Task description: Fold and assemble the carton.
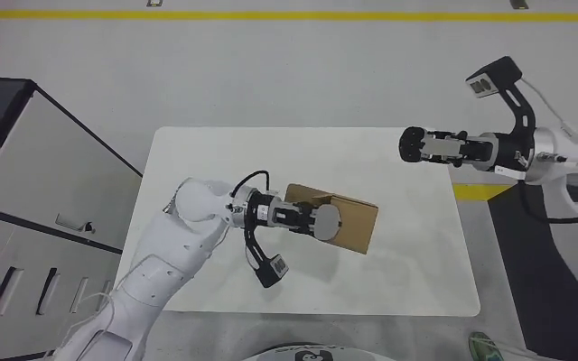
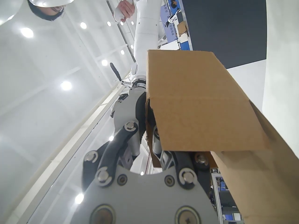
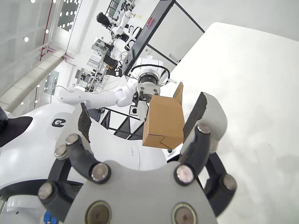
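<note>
Carton [image 1: 352, 226] clamped in left gripper [image 1: 323, 221] fingers over white table [image 1: 397, 271]; right gripper [image 1: 408, 144] fingers spread wide, well apart.

Glossy white arms [image 1: 194, 212], black cables [image 1: 254, 248], grey fingers [image 3: 216, 115], ribbed black pads [image 3: 198, 110].

Plain brown carton [image 1: 352, 221], white table [image 1: 271, 153], yellow floor line [image 1: 271, 15].
</note>
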`<action>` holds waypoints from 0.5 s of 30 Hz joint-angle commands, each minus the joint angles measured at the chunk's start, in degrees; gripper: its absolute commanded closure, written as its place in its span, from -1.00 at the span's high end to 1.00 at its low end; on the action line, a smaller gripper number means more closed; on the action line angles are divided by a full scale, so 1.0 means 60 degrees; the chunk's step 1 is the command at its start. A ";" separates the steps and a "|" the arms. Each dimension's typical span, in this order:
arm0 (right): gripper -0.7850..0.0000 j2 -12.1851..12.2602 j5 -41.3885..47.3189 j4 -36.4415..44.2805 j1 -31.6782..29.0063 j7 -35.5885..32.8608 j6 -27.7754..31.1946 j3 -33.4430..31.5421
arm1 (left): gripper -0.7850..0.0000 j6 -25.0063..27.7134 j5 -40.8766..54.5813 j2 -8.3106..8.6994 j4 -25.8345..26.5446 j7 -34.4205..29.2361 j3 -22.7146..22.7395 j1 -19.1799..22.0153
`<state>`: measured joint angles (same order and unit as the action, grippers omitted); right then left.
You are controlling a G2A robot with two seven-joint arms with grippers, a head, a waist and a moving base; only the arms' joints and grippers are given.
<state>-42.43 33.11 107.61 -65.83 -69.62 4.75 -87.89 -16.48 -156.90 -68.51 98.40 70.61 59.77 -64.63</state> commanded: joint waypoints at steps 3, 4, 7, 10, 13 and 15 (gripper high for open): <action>1.00 0.0000 0.0000 0.0000 0.0000 0.0000 0.0000 0.0000 | -1.00 0.0417 -0.1739 0.0077 0.0428 0.0210 -0.0154 0.0392; 1.00 0.0000 0.0000 0.0000 0.0000 0.0000 0.0000 0.0000 | -1.00 0.0535 -0.2183 0.0097 0.0529 0.0336 -0.0231 0.0528; 1.00 -0.0007 -0.0005 -0.0016 -0.0054 0.0132 -0.0024 0.0011 | -1.00 0.0658 -0.3184 0.0136 0.0812 0.0543 -0.0436 0.0913; 1.00 -0.0020 0.0067 -0.0109 -0.0326 0.0351 -0.0124 -0.0019 | -1.00 0.0670 -0.3184 0.0273 0.0794 0.0924 -0.0681 0.1516; 1.00 -0.0021 0.0222 -0.0256 -0.0577 0.0398 -0.0185 -0.0156 | -1.00 0.0690 -0.3184 0.0508 0.0705 0.1176 -0.1147 0.2262; 1.00 -0.0020 0.0269 -0.0339 -0.0760 0.0447 -0.0250 -0.0246 | -1.00 0.0755 -0.3184 0.0689 0.0672 0.1171 -0.1571 0.2772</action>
<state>-42.55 34.62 105.75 -69.94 -67.07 3.41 -89.13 -12.15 -176.00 -64.92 102.51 77.68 51.79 -49.65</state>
